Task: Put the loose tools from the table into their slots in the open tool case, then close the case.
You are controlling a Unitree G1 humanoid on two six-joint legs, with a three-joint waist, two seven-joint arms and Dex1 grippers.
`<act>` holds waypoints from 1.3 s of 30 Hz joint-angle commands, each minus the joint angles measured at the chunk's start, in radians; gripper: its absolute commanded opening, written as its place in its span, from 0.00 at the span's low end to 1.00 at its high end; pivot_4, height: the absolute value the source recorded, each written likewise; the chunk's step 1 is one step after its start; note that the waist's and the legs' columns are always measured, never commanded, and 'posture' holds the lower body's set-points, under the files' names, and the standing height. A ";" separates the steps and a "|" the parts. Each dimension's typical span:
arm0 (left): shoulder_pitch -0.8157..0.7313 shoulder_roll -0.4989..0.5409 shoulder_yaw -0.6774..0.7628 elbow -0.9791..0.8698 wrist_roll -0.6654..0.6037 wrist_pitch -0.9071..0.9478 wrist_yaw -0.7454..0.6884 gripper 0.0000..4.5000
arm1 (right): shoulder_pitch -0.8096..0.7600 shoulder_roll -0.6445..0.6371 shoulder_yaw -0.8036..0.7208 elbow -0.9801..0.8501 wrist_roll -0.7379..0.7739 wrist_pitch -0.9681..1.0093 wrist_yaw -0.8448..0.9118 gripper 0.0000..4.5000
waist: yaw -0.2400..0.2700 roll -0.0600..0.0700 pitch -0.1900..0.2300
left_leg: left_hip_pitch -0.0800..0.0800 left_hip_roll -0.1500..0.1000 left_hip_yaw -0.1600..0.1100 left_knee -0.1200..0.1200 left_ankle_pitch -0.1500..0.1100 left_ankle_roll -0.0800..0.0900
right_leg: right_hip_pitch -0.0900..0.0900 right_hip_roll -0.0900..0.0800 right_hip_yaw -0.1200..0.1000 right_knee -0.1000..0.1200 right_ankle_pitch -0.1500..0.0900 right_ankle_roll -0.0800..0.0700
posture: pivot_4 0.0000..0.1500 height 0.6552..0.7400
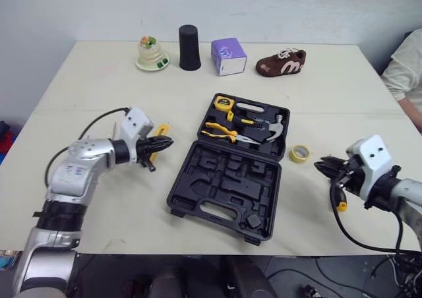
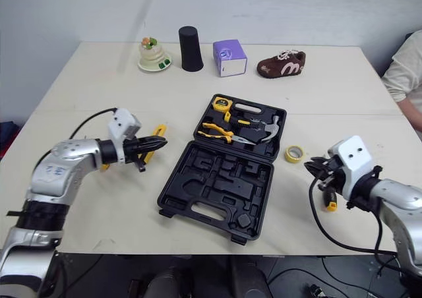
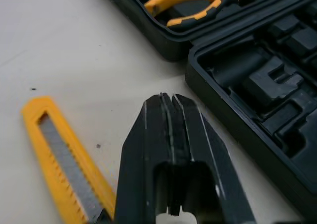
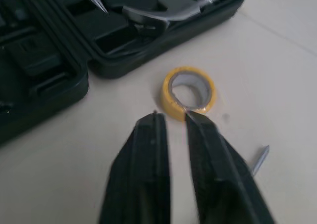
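Note:
The black tool case (image 1: 227,182) lies open at the table's middle. Its far half holds a tape measure (image 1: 224,103), yellow pliers (image 1: 223,132) and a hammer (image 1: 271,128); the slots of its near half are empty. A yellow utility knife (image 3: 64,167) lies on the table left of the case. Just above and beside it is my left gripper (image 1: 168,142), shut with nothing in it. A yellow tape roll (image 4: 188,92) sits right of the case. My right gripper (image 4: 172,116) is open just short of the roll, fingers slightly apart. A yellow-handled screwdriver (image 2: 328,203) lies under my right wrist.
Along the far edge stand a plate of toy food (image 1: 152,54), a black cup (image 1: 190,47), a purple box (image 1: 228,56) and a brown shoe (image 1: 281,62). A person's sleeve (image 1: 405,67) shows at the right edge. Bare table lies between the case and the far objects.

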 commanded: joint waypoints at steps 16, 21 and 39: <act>-0.275 -0.227 -0.076 0.503 0.179 -0.259 -0.050 0.00 | -0.167 0.112 0.234 0.068 -0.096 0.022 -0.069 0.01 | 0.006 0.000 0.000 | -0.002 0.000 0.001 0.003 0.000 0.000 | -0.002 0.000 0.000 0.003 0.000 0.000 | 1.00 0.93; -0.272 -0.242 -0.083 0.492 0.193 -0.254 -0.063 0.00 | -0.207 0.131 0.275 0.100 -0.116 0.013 -0.060 0.01 | 0.008 0.000 0.000 | -0.003 0.000 0.001 0.005 0.000 0.000 | -0.002 0.000 0.000 0.003 0.000 0.000 | 1.00 0.93; -0.034 -0.165 -0.096 0.004 0.141 0.005 -0.183 0.00 | -0.378 0.178 0.403 0.207 -0.211 -0.048 0.040 0.01 | -0.008 0.000 0.000 | -0.006 0.002 0.004 0.006 0.000 -0.001 | -0.009 0.001 0.003 0.010 -0.001 0.000 | 1.00 0.93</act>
